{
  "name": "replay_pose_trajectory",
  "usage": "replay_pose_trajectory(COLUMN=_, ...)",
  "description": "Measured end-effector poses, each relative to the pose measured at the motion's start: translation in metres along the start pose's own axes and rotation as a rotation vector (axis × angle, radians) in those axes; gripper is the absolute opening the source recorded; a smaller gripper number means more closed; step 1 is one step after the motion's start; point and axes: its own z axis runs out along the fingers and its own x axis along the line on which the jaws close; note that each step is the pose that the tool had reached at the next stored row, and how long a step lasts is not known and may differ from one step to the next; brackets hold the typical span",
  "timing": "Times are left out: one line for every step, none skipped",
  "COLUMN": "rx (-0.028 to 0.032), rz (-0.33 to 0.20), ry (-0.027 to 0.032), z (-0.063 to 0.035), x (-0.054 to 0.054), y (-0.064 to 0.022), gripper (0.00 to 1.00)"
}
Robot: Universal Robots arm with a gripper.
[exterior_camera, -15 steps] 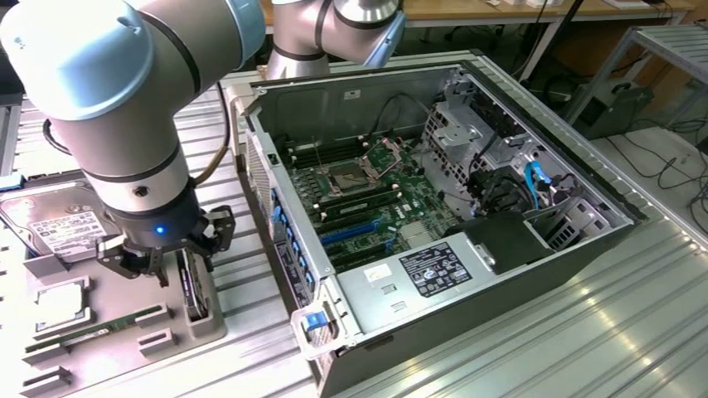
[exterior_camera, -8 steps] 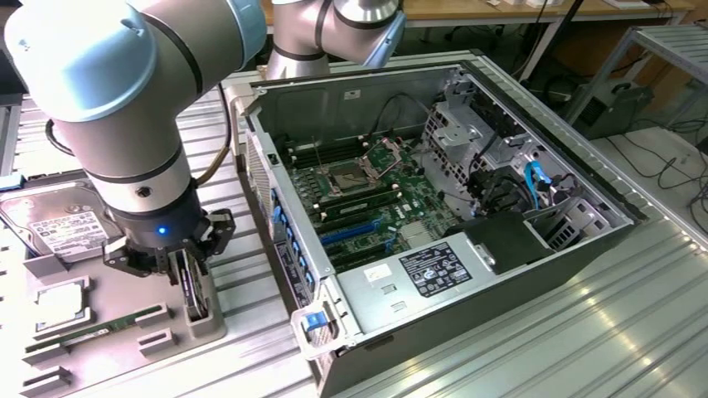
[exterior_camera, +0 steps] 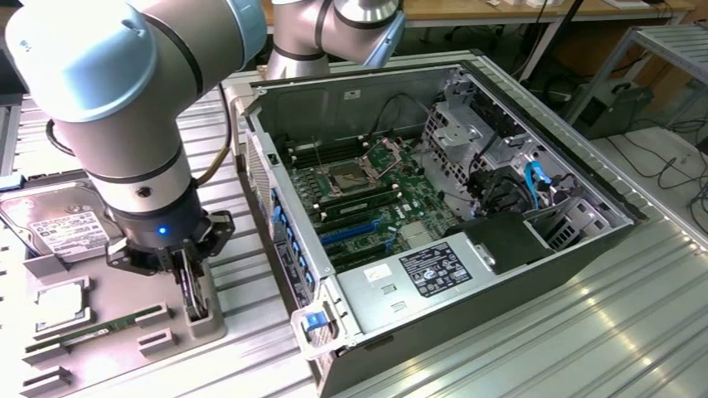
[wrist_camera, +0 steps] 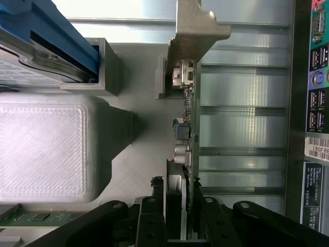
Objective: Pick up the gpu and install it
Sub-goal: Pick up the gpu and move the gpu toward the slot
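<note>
The gpu stands on edge in a grey holder, a thin black card with its silvery bracket at the far end. My gripper is down over the card's near end. Its black fingers sit close on either side, closing on the card. In the exterior view the gripper reaches down onto the gpu at the grey parts fixture, at that view's left. The open computer case lies beside it, its motherboard and blue expansion slots exposed.
On the fixture lie a silver hard drive and a green memory stick. The case wall rises just beside the fixture. The table is ribbed metal. In the wrist view the case's rear ports show.
</note>
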Motion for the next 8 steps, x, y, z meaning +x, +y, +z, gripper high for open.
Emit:
replay_pose_trajectory(rx=0.0000, rz=0.000, ry=0.0000, z=0.0000, x=-0.0001, y=0.0000, gripper=0.31)
replay_pose_trajectory(rx=0.0001, rz=0.000, ry=0.0001, z=0.0000, x=-0.0003, y=0.0000, gripper=0.31)
replay_pose_trajectory(rx=0.0001, rz=0.000, ry=0.0003, z=0.0000, x=-0.0004, y=0.0000, gripper=0.28)
replay_pose_trajectory(rx=0.0002, rz=0.000, ry=0.0003, z=0.0001, x=-0.0006, y=0.0000, gripper=0.28)
replay_pose_trajectory(rx=0.0001, rz=0.000, ry=0.0003, z=0.0002, x=-0.0007, y=0.0000, gripper=0.28)
replay_pose_trajectory(rx=0.0002, rz=0.000, ry=0.0004, z=0.0003, x=-0.0008, y=0.0000, gripper=0.28)
replay_pose_trajectory(rx=0.0003, rz=0.000, ry=0.0004, z=0.0003, x=-0.0008, y=0.0000, gripper=0.28)
replay_pose_trajectory(rx=0.0003, rz=0.000, ry=0.0004, z=0.0003, x=-0.0009, y=0.0000, gripper=0.28)
